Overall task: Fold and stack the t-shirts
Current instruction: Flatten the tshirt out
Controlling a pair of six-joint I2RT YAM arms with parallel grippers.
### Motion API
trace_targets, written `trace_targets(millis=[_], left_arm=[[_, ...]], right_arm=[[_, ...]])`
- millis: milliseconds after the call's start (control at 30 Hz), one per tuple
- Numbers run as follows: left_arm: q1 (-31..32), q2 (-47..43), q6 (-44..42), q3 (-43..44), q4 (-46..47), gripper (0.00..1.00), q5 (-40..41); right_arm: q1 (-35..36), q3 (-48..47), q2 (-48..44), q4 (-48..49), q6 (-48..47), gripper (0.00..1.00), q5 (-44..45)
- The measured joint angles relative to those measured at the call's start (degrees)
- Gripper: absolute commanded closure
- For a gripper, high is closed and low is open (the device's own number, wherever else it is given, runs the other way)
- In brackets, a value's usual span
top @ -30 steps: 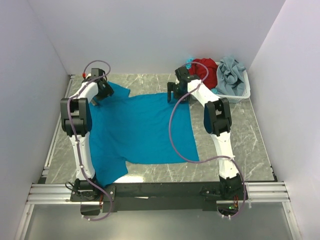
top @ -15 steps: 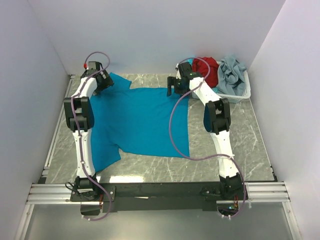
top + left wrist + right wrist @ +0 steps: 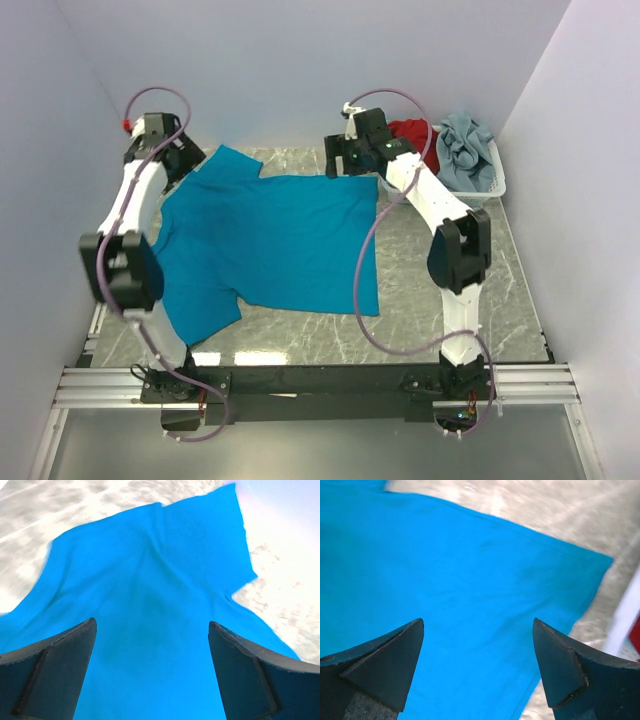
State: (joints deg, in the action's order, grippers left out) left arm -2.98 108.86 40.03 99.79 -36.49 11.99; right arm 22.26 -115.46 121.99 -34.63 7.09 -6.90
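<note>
On the grey marbled worktop [image 3: 440,330] the teal-blue t-shirt [image 3: 270,240] lies flat, its length running from the sleeve just beneath my left claw [image 3: 151,622] to the hem corner beneath my right claw [image 3: 477,620], both spread wide, holding nothing

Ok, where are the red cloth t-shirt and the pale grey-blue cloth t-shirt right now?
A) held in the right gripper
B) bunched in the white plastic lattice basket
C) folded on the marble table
B: the red cloth t-shirt and the pale grey-blue cloth t-shirt lie bunched in the white plastic lattice basket; only the teal-blue cloth t-shirt is on the table.
</note>
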Motion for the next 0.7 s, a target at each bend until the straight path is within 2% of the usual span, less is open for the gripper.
trace_targets(millis=[133,267,433,567,700], left_arm=[[-0.1,-13.3,5.4,-11.8,-1.5,0.01,1.7],[-0.2,-25.2,11.2,-28.1,-2.7,0.01,2.6],[-0.2,-36.1,18.9,-47.6,-8.9,0.01,4.0],[-0.2,-42.8,25.5,-56.4,-13.1,0.0,3.9],[-0.2,-47.5,31.4,-61.5,-16.4,0.01,4.2]], right_arm=[[3.7,7.2,-7.2,2.8,-0.2,0.05,0.8],[7.4,20.8,-14.5,7.8,1.2,0.04,1.3],[10.0,38.6,-23.9,11.7,5.4,0.04,2.1],[10.1,46.6,-30.1,13.7,8.9,0.04,3.2],[10.1,49.7,-33.6,15.9,11.2,0.04,4.3]])
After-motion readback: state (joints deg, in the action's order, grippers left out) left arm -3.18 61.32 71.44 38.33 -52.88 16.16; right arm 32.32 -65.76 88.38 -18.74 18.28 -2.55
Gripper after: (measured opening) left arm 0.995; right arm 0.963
